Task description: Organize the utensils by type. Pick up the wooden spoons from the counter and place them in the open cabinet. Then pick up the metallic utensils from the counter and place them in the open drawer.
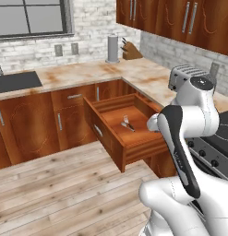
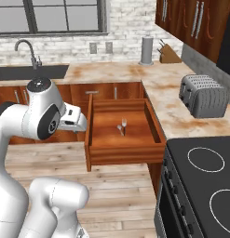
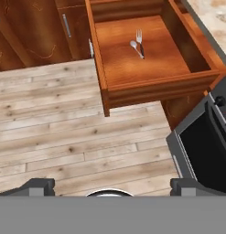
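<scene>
A: Nearest first. Our gripper [image 3: 110, 185] hangs over the wood floor [image 3: 55, 137], fingertips [image 3: 41, 185] spread wide apart w/ nothing between them. Empty hand.

B: Agreed. Just past that, the drawer [image 3: 160, 84] stands pulled out, stove [image 3: 201, 146] beside it. Inside: the small silver spoon [image 3: 134, 45] and the fork [image 3: 140, 40] w/ dark handle, lying side by side, touching or nearly so, can't tell which.

A: So both metallic utensils sit in the drawer. From the base cams, same story: fork [image 2: 124, 124] mid-drawer, on the drawer floor.

B: Farther out, the counter [image 1: 87, 73]. We see a toaster [image 2: 202, 95], paper towel roll [image 1: 113, 48], knife block [image 1: 131, 51], sink [image 1: 16, 80]. No utensil lying on the stone that we can make out.

A: And wooden spoons? We spot none on the counter. Upper cabinets [image 1: 180, 20] run along the top edge; the doors we see look shut, and which one's the open cabinet we can't tell from here.

B: Our read, then: metal step looks done, prob. the last step. Task near its end, if the wooden ones are shelved, which we can't confirm.

A: Next move, as we judge it: nothing left to grab here. Keep the arm clear of the drawer front, maybe check the cabinet side to verify the spoons.

B: Only risk we see is clipping the drawer lip w/ the elbow.
</scene>
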### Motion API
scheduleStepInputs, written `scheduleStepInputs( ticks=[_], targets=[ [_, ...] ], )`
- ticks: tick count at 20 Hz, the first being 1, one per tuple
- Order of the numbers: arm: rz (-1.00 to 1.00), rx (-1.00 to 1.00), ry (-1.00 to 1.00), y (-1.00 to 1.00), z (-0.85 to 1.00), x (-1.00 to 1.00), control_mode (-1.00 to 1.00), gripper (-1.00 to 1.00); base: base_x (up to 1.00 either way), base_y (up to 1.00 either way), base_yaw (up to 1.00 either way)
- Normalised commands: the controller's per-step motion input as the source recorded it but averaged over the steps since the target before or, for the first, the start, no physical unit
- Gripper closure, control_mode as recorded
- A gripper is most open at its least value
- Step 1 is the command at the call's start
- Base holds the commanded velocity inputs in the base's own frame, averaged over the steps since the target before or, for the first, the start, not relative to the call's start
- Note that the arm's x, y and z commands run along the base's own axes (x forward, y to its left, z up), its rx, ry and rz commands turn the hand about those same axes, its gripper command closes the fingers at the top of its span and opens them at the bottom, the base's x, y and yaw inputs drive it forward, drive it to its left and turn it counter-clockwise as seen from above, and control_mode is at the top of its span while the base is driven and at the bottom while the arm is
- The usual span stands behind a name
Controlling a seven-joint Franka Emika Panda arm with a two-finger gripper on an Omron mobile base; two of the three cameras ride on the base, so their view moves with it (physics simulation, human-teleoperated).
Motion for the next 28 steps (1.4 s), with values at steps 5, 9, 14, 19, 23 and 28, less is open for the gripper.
scheduleStepInputs(
  ticks=[5,9,14,19,23,28],
  targets=[
    [0.00,0.00,0.00,0.00,0.00,0.00,1.00,-1.00,0.00,0.00,0.00],
    [0.00,0.00,0.00,0.00,0.00,0.00,1.00,-1.00,-0.23,0.07,0.01],
    [0.00,0.00,0.00,0.00,0.00,0.00,1.00,-1.00,-0.45,0.31,0.29],
    [0.00,0.00,0.00,0.00,0.00,0.00,1.00,-1.00,-0.32,0.56,0.46],
    [0.00,0.00,0.00,0.00,0.00,0.00,1.00,-1.00,-0.35,0.57,0.55],
    [0.00,0.00,0.00,0.00,0.00,0.00,1.00,-1.00,-0.49,0.48,0.50]
  ],
)
